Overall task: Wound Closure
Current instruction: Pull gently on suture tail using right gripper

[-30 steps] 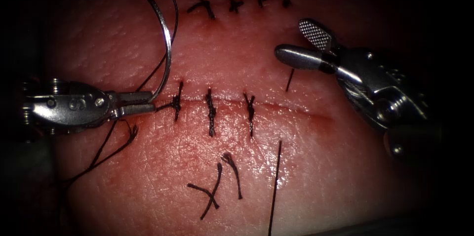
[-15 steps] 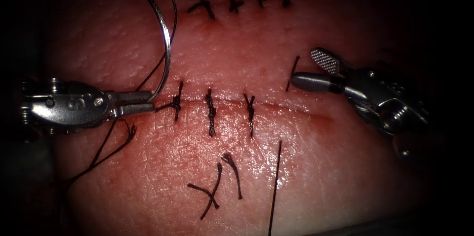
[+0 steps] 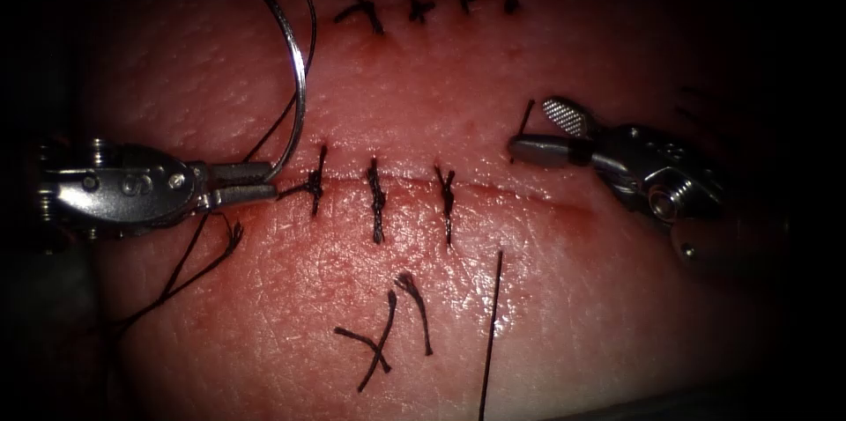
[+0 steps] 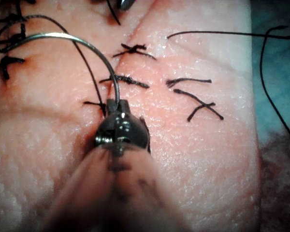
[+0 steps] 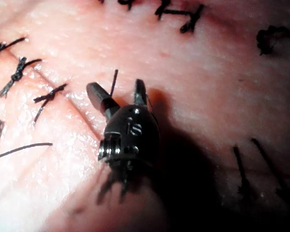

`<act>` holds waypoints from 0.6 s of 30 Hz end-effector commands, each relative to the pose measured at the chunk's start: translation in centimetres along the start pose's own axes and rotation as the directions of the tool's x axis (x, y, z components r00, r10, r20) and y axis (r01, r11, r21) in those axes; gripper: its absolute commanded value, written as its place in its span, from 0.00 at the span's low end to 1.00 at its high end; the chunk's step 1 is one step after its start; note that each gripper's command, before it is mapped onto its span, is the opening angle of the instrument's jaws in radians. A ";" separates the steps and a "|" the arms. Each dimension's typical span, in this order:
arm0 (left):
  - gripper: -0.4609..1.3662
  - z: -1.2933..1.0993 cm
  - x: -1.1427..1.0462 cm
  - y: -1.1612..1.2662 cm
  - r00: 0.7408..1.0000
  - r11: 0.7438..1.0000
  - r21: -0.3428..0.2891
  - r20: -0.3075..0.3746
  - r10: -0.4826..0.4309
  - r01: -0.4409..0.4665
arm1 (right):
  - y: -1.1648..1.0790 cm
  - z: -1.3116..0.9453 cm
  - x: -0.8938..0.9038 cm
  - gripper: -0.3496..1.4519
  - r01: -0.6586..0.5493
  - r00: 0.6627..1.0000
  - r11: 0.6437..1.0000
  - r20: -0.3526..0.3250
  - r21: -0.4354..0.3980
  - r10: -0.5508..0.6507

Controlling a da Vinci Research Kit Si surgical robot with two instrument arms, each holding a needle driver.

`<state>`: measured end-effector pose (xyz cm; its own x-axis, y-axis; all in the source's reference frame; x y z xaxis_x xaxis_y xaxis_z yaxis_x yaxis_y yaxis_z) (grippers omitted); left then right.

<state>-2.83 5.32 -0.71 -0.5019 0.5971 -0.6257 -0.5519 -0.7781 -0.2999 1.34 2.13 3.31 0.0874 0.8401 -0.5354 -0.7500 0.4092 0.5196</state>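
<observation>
Left tool: jaws clamped on the curved needle near its tip end, apparently; needle clear of the tissue.
Right tool: jaws parted, empty, astride a short thread end above the cut; has descended toward it.
Next: close accurately on that thread.

My left tool is bright polished steel: two slim, straight jaws running out of a rounded clevis, with a small round screw head at about 3 o'clock on its face and a stamped mark that I read as an S or a 5. Behind it sit stacked pulley discs with ridged edges. My right tool is the same grey metal. One jaw shows a fine cross-hatched face, the other a smooth rounded back. Its wrist carries a ringed pivot pin, and up close I see stamped characters I can't make out.
</observation>
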 end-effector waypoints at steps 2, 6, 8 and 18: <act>0.06 0.00 0.00 0.00 1.000 1.000 -0.005 0.000 0.000 0.000 | 0.00 0.03 0.00 0.69 -0.002 1.000 1.000 -0.003 -0.004 0.002; 0.06 0.00 0.00 0.00 1.000 1.000 -0.008 -0.001 0.000 0.000 | -0.03 0.11 0.00 0.60 -0.009 1.000 1.000 -0.007 -0.013 0.009; 0.06 0.00 0.00 0.00 1.000 1.000 -0.008 -0.002 0.001 -0.001 | -0.04 0.15 0.00 0.60 -0.009 1.000 1.000 -0.009 -0.016 0.008; 0.06 0.01 -0.01 0.00 1.000 1.000 -0.008 -0.002 -0.005 0.005 | -0.07 0.17 0.05 0.00 -0.021 1.000 1.000 -0.001 -0.022 0.021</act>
<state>-2.83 5.32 -0.70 -0.4984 0.6000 -0.6258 -0.5530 -0.7759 -0.3035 1.51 2.20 3.36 0.0711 0.8481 -0.5250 -0.7624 0.3856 0.5197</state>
